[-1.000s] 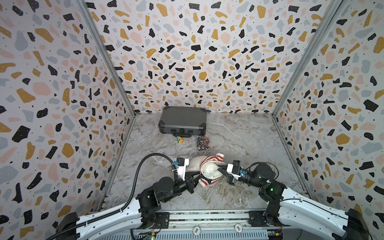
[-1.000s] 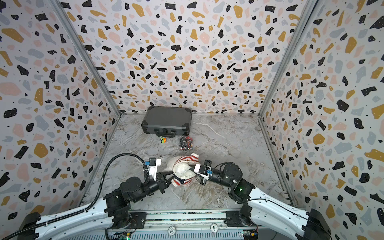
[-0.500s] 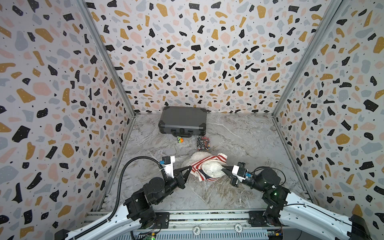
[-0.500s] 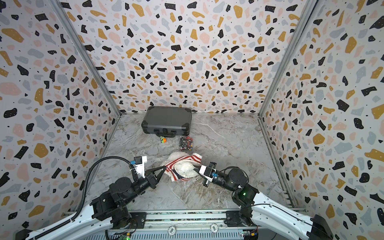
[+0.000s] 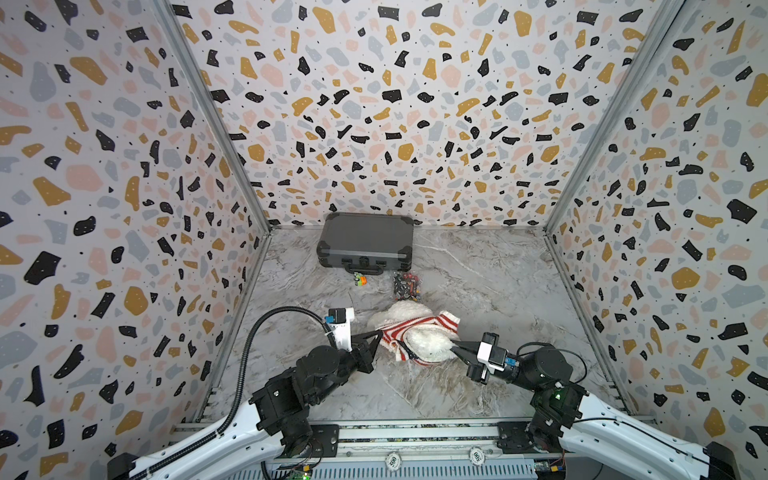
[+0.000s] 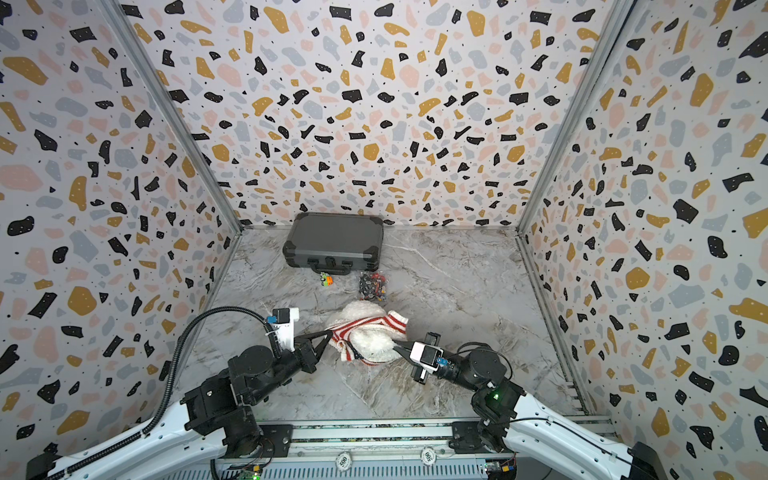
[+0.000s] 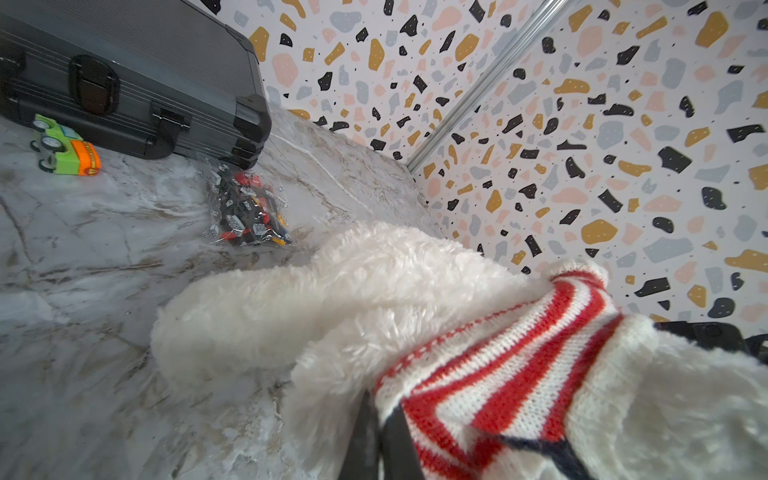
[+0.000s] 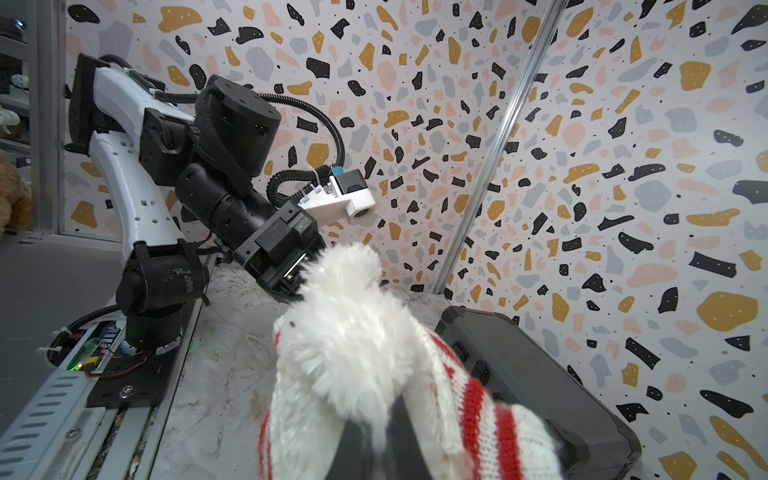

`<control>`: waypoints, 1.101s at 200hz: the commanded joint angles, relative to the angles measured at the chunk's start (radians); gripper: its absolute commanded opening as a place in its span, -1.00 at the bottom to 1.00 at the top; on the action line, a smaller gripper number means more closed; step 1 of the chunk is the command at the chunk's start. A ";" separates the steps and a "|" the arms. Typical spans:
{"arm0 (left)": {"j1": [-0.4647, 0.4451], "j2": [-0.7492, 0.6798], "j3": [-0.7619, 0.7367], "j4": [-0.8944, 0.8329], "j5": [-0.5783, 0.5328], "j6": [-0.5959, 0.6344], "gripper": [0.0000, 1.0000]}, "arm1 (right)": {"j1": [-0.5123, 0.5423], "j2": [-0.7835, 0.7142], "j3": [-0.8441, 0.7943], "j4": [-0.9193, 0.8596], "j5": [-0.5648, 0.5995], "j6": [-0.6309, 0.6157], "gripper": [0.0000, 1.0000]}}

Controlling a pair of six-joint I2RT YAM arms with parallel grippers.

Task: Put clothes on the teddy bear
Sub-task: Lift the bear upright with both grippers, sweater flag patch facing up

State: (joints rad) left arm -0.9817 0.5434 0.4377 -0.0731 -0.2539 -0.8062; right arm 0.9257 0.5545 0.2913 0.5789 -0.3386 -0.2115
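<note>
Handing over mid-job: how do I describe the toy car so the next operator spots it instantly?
Start at the grey case against the back wall. Just in front of its handle sits the toy car, left of a clear bag of small bricks. It alone is bright green with an orange end and wheels; the bag holds mostly black and red pieces.

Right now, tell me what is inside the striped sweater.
White fur of the teddy bear fills the striped sweater and bulges out of it on two sides. Whatever part of the bear lies under the knit itself is covered.
</note>
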 commanded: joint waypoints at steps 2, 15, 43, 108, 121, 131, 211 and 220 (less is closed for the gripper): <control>0.029 0.041 0.026 -0.085 -0.104 0.092 -1.00 | 0.000 0.007 0.096 0.102 0.076 0.056 -1.00; 0.028 0.061 0.021 0.005 -0.015 0.123 -1.00 | 0.002 0.069 0.143 0.046 0.131 0.081 -1.00; 0.028 0.102 0.041 0.125 0.101 0.158 -0.89 | 0.001 0.178 0.244 -0.070 0.272 0.188 -1.00; 0.030 0.031 0.088 0.025 -0.097 0.181 0.19 | -0.002 0.400 0.483 -0.409 0.485 0.531 -1.00; 0.031 0.016 0.075 0.046 -0.082 0.186 0.23 | -0.002 0.416 0.491 -0.424 0.476 0.596 -1.00; 0.030 0.016 0.049 0.090 -0.052 0.178 0.24 | -0.002 0.421 0.491 -0.426 0.470 0.641 -1.00; -0.026 0.283 -0.153 0.722 0.081 0.032 0.22 | -0.006 0.496 0.530 -0.467 0.495 0.871 -1.00; -0.026 0.312 -0.161 0.773 0.077 0.027 0.20 | -0.008 0.499 0.532 -0.467 0.492 0.888 -1.00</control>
State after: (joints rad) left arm -1.0000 0.8082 0.2966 0.4232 -0.1783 -0.7410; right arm 0.9218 1.0519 0.7803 0.1257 0.1482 0.5819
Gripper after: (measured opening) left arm 0.606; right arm 0.069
